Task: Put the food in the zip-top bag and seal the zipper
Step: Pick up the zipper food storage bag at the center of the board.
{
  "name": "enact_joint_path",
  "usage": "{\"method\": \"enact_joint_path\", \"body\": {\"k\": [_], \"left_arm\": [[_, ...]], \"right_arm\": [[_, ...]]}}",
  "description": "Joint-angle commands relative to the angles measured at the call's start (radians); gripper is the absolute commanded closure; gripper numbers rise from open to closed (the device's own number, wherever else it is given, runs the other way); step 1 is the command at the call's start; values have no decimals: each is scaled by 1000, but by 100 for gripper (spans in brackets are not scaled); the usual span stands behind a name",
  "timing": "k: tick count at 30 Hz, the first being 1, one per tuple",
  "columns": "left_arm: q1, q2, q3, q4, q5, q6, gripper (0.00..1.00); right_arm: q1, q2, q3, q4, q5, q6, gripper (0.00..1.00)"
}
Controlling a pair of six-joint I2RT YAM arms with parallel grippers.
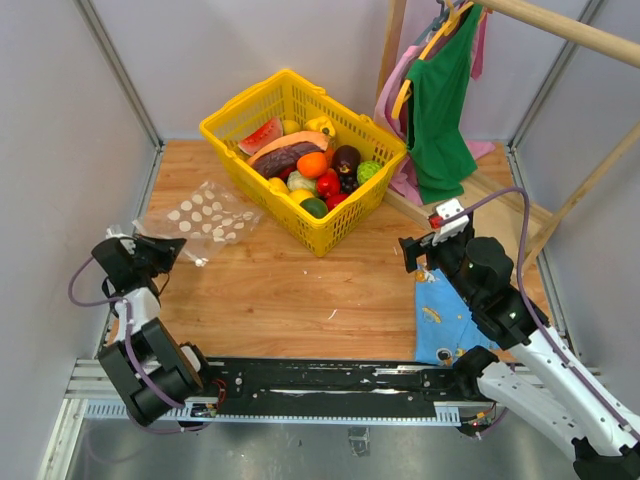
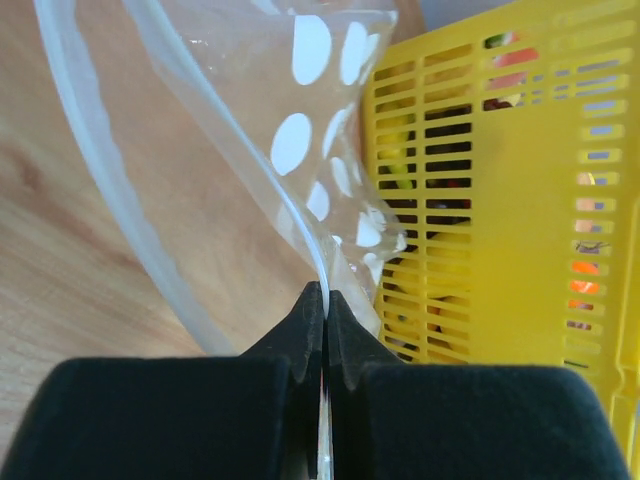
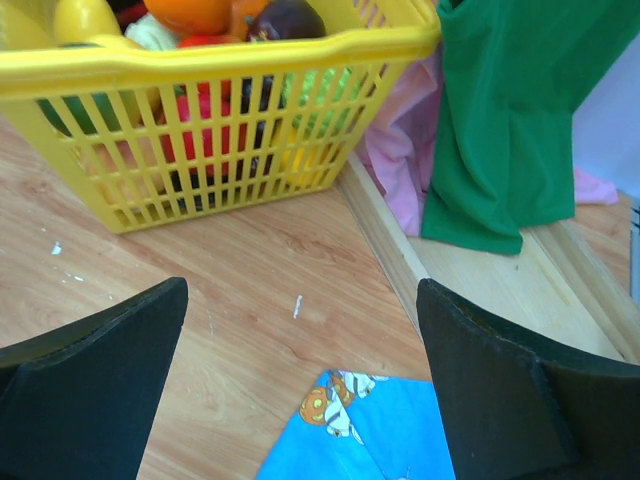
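The clear dotted zip-top bag (image 1: pixel 205 218) lies on the wood left of the basket. My left gripper (image 1: pixel 172 250) is shut on its zipper rim (image 2: pixel 318 262), and the bag (image 2: pixel 300 140) hangs open in front of the closed jaws. The food (image 1: pixel 312 166), orange, red, green, purple and yellow toy fruits, sits in the yellow mesh basket (image 1: pixel 225 133); it also shows in the right wrist view (image 3: pixel 200 15). My right gripper (image 1: pixel 408 252) is open and empty, hovering over bare wood (image 3: pixel 300 300) just right of the basket.
A blue patterned cloth (image 1: pixel 445 320) lies under the right arm, and shows in the right wrist view (image 3: pixel 365 430). Green and pink garments (image 1: pixel 440 100) hang from a wooden rack at the back right. A raised wooden ledge (image 3: pixel 385 240) runs beside the basket.
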Motion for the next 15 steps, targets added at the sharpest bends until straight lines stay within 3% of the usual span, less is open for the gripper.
{"method": "enact_joint_path", "body": {"k": [1, 7, 15], "left_arm": [[5, -109, 123, -328, -39, 183, 100], [-48, -156, 340, -670, -134, 407, 100], [-329, -131, 617, -939, -335, 604, 100]], "right_arm": [[17, 34, 85, -11, -76, 13, 2], [22, 103, 157, -45, -126, 1, 2], [49, 201, 244, -90, -164, -26, 2]]}}
